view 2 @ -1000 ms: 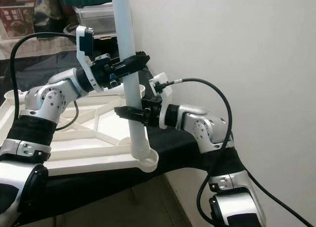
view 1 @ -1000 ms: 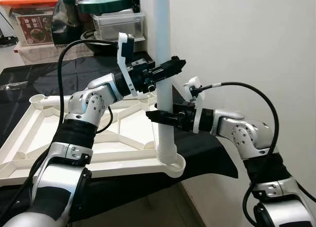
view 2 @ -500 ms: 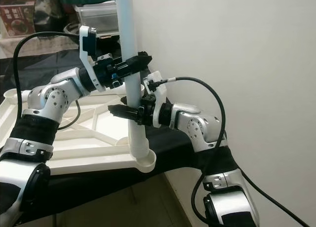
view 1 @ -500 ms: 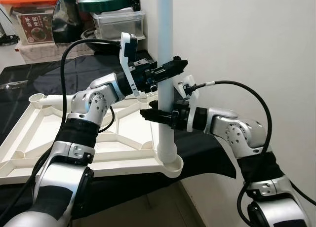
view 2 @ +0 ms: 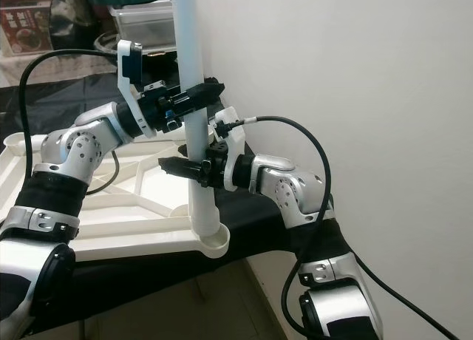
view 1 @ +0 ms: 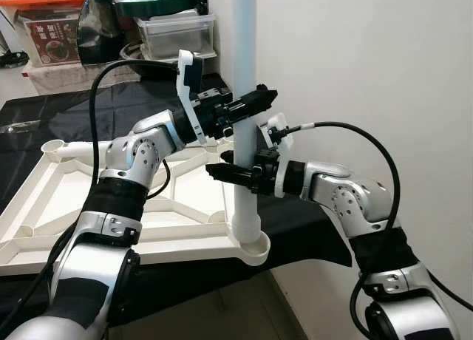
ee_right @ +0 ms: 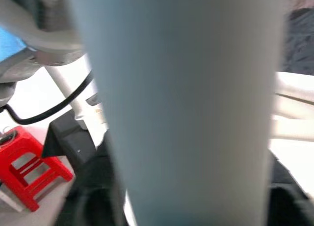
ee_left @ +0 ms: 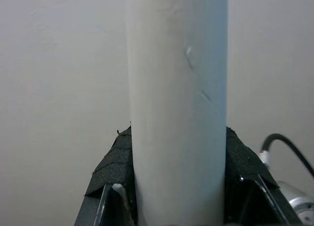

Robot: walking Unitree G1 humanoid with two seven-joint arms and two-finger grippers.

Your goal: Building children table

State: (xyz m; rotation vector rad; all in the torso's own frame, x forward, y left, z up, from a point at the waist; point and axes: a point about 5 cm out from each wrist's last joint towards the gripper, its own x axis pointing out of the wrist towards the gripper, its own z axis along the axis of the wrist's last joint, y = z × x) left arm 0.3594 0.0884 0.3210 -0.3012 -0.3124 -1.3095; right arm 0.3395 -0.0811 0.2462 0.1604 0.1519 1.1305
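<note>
- Currently, one white table leg (view 1: 244, 81) stands upright with its lower end at the corner socket (view 1: 251, 247) of the inverted white tabletop (view 1: 111, 207), at the corner nearest the wall (view 1: 369, 74).
- The left gripper (view 1: 251, 103) is clamped on the leg at its upper part; in the left wrist view the black fingers (ee_left: 110, 172) sit tight against both sides of the tube.
- The right gripper (view 1: 222, 171) is clamped on the same leg lower down, just above the socket, reaching in from the wall side.
- The tabletop lies underside up on a black cloth (view 1: 59, 111). Its ribs and other corner sockets are visible; the far left socket (view 1: 55, 146) carries no leg.
- Judged progress: one leg is at its socket. Whether it is pressed fully home cannot be told from these views.
- Remaining work, as a judgement: complete or confirm the seating, release both grippers, fit legs in the other corners, then turn the table upright.
- Storage boxes (view 1: 177, 33) stand behind the work area, well apart from the assembly.
- A red stool (ee_right: 27, 179) is visible in the right wrist view.
</note>
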